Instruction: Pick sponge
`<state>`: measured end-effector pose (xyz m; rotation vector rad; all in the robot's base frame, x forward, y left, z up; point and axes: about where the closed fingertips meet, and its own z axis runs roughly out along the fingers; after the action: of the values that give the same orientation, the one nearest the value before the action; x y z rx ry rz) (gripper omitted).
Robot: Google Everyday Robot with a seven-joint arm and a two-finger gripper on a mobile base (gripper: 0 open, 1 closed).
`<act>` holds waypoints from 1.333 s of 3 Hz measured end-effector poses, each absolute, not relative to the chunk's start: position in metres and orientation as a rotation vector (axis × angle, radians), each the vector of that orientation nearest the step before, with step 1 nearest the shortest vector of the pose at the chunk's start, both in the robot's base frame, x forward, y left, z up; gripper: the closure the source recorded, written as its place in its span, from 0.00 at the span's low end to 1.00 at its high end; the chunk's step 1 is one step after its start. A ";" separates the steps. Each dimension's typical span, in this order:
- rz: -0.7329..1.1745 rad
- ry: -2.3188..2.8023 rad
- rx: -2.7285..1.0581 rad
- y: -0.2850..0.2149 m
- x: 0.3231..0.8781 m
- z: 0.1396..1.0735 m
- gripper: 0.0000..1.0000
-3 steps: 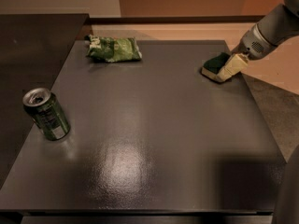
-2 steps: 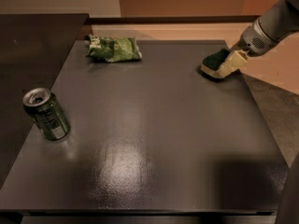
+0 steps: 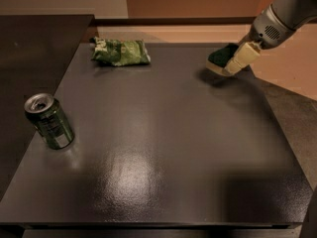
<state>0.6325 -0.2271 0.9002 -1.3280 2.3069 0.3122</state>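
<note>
The sponge, dark green on top with a pale foam base, is at the far right of the dark table. It hangs slightly above the tabletop, with its shadow on the surface below it. My gripper comes in from the upper right and is shut on the sponge. One cream finger shows along the sponge's right side; the other finger is hidden behind the sponge.
A green and white snack bag lies at the far left of the table. A green drink can with a silver top stands near the left edge. The table's right edge drops to the floor.
The gripper and sponge have moved up and a little to the left. The sponge has come off the tabletop. The can and bag have not moved.
</note>
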 end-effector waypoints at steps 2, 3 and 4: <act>0.318 2.251 -1.411 -0.200 0.609 0.942 1.00; 0.310 2.228 -1.439 -0.193 0.601 0.956 1.00; 0.314 2.200 -1.479 -0.189 0.595 0.961 1.00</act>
<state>0.5953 -0.1894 0.9610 -1.4789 2.2002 0.3135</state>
